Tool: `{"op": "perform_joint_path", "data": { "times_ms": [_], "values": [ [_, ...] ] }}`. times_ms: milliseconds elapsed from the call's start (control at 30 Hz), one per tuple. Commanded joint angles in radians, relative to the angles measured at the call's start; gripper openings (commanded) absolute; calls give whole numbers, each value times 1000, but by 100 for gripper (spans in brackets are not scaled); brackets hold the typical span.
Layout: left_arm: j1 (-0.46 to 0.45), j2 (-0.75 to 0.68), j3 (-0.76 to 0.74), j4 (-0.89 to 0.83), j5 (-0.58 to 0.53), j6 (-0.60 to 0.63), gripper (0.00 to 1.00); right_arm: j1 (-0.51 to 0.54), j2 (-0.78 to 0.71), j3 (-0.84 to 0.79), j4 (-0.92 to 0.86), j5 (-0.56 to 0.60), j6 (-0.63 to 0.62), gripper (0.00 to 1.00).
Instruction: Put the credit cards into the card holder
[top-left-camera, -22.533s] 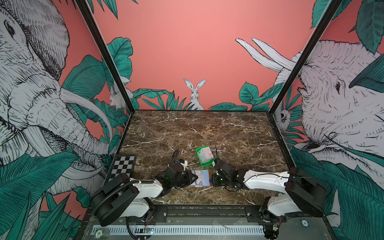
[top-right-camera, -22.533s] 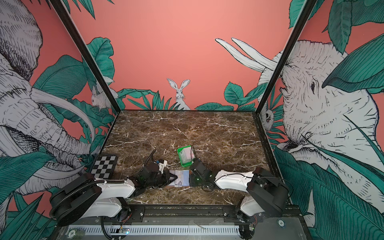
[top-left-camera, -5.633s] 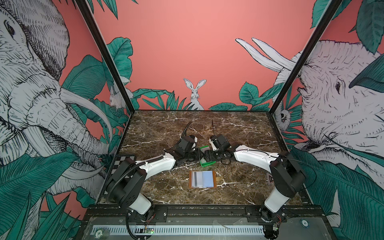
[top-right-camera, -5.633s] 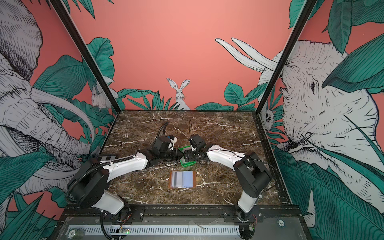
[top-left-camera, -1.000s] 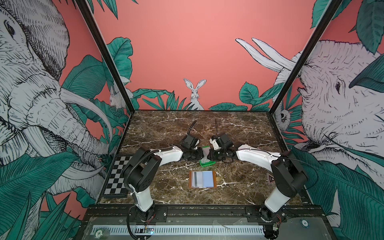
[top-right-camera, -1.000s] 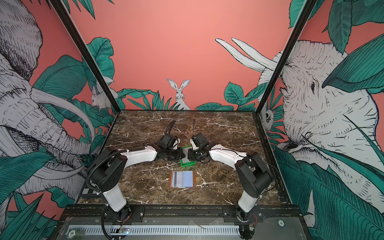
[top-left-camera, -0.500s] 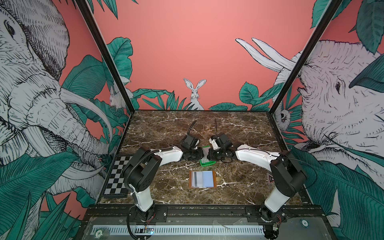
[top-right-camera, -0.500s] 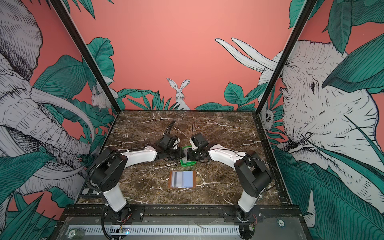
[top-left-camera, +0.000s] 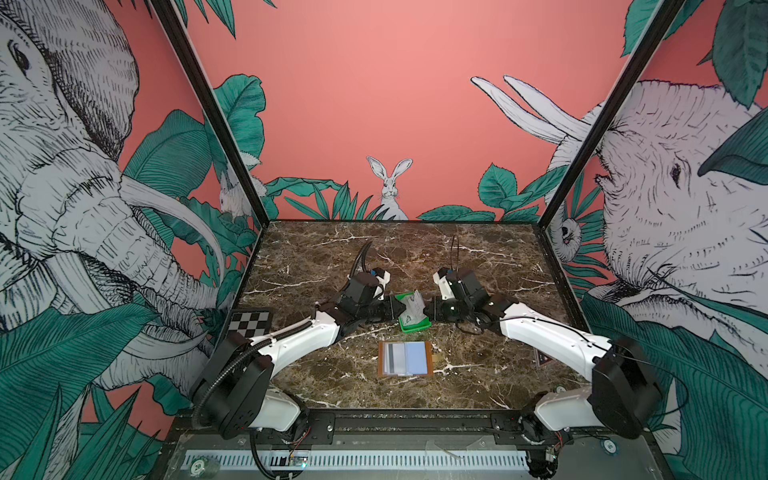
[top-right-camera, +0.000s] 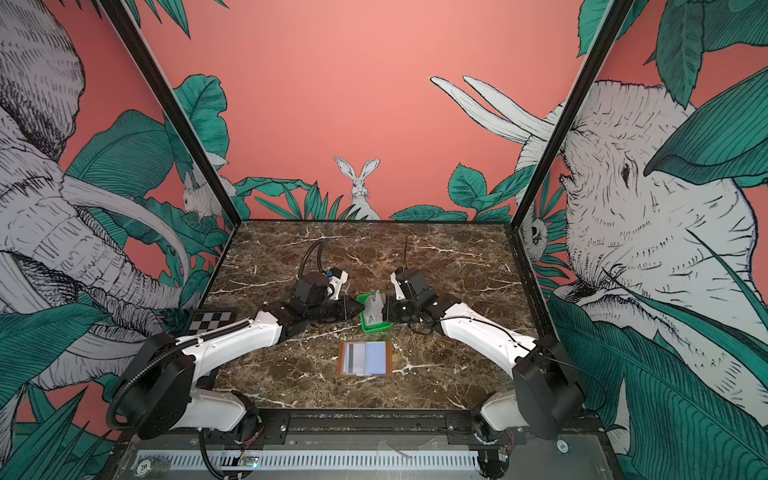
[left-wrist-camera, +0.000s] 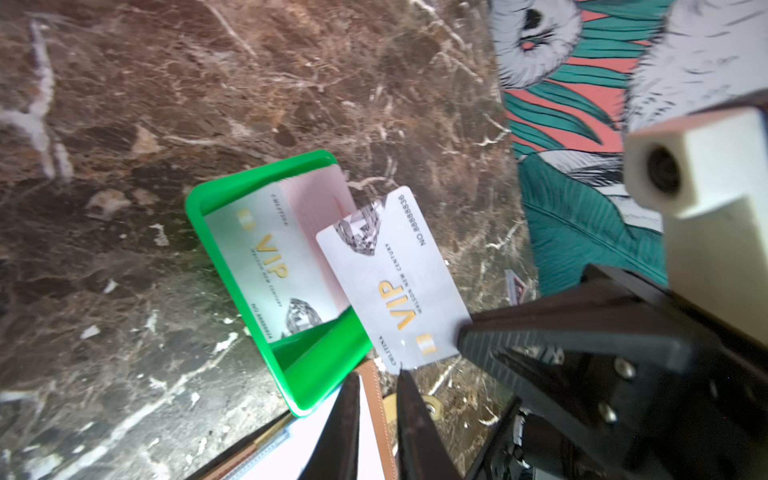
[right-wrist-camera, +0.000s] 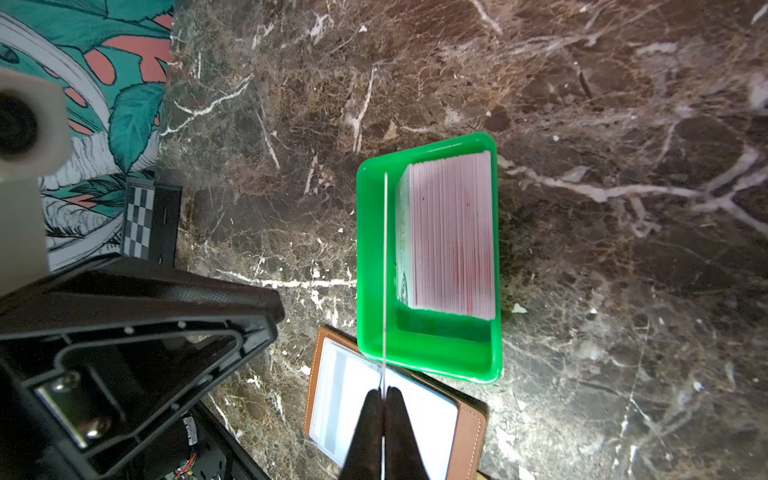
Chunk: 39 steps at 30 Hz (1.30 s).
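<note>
Credit card (left-wrist-camera: 390, 282), white with gold VIP print, stands on edge over the green tray (right-wrist-camera: 432, 353), pinched at one corner by the closed right fingers (right-wrist-camera: 401, 419). Left fingers (left-wrist-camera: 340, 424), slightly parted and empty, sit just beside its edge. More cards (right-wrist-camera: 453, 232) are stacked in the tray. Nearby, the tan card holder (top-left-camera: 405, 358) lies open on the brown marble table (top-left-camera: 478, 374), with jungle-mural walls (top-left-camera: 374, 104) around.
</note>
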Motion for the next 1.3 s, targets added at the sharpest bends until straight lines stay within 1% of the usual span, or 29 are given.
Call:
{"op": "perform_joint_path", "data": {
  "times_ms": [0, 100, 300, 667, 767, 867, 1000, 1067, 1133, 1267],
  "values": [
    [4, -32, -75, 164, 51, -72, 23, -1, -58, -21, 15, 13, 30, 0],
    [3, -42, -119, 248, 57, -112, 25, -13, -98, -46, 23, 3, 45, 0],
    [3, -29, -158, 371, 77, -163, 26, -33, -179, -109, 104, -45, 105, 0],
    [4, 29, -197, 623, 116, -291, 28, -43, -280, -161, 223, -56, 219, 0],
    [3, 31, -191, 647, 116, -302, 29, -43, -300, -167, 261, -70, 251, 0],
    [4, 34, -174, 634, 126, -304, 30, -44, -316, -175, 296, -76, 279, 0],
    [4, 38, -164, 655, 142, -318, 34, -44, -307, -182, 336, -112, 306, 0],
    [3, 39, -167, 680, 143, -332, 34, -44, -305, -189, 348, -119, 317, 0],
    [4, 35, -174, 694, 140, -341, 34, -44, -316, -195, 336, -104, 314, 0],
    [4, 18, -179, 654, 127, -328, 34, -44, -352, -188, 252, -37, 287, 0]
  ]
}}
